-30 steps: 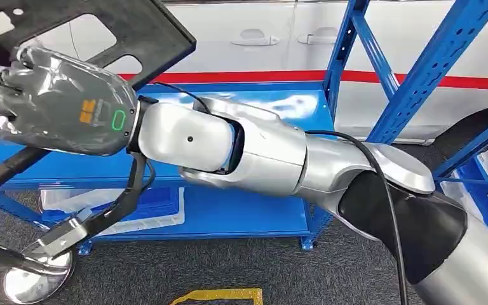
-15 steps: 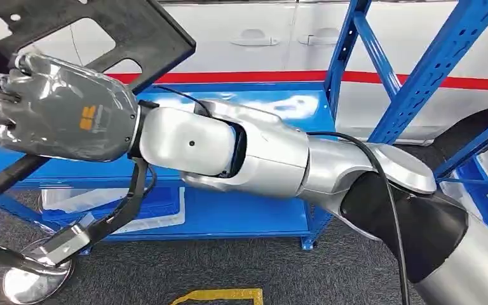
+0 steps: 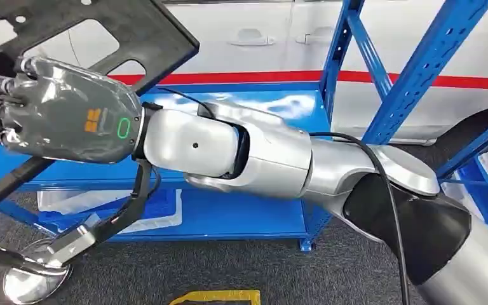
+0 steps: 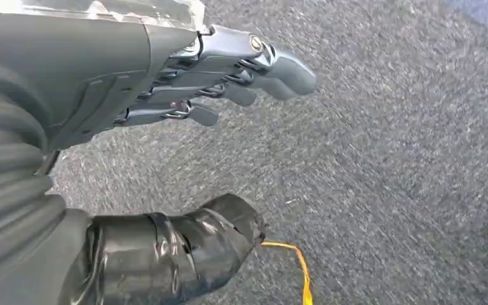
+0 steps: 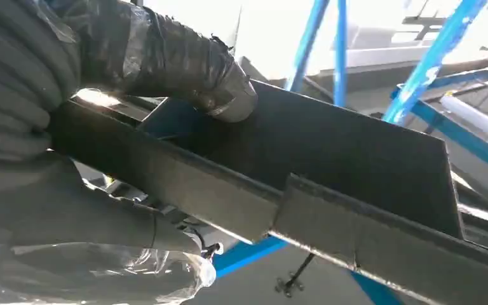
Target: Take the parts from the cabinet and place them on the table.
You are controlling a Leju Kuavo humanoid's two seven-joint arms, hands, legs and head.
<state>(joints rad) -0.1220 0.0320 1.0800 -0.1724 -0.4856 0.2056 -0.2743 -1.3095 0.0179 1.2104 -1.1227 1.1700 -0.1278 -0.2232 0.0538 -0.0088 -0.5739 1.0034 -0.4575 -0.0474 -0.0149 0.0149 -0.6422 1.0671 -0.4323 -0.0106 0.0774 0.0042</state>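
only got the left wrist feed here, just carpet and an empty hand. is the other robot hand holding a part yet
Observer: Yes. In the head view the right robot hand grips a large black part with cut-out openings.
Operator: how is it gripped
Observer: The right wrist view shows the thumb pressed on the part's upper face and the fingers wrapped under its edge.
Operator: is it clear of the cabinet
Observer: The part is held up in front of the blue cabinet; the blue shelf shows behind the forearm. I cannot tell whether its far end still touches anything.
Operator: any table in sight
Observer: The head view shows grey carpet below, not a table.
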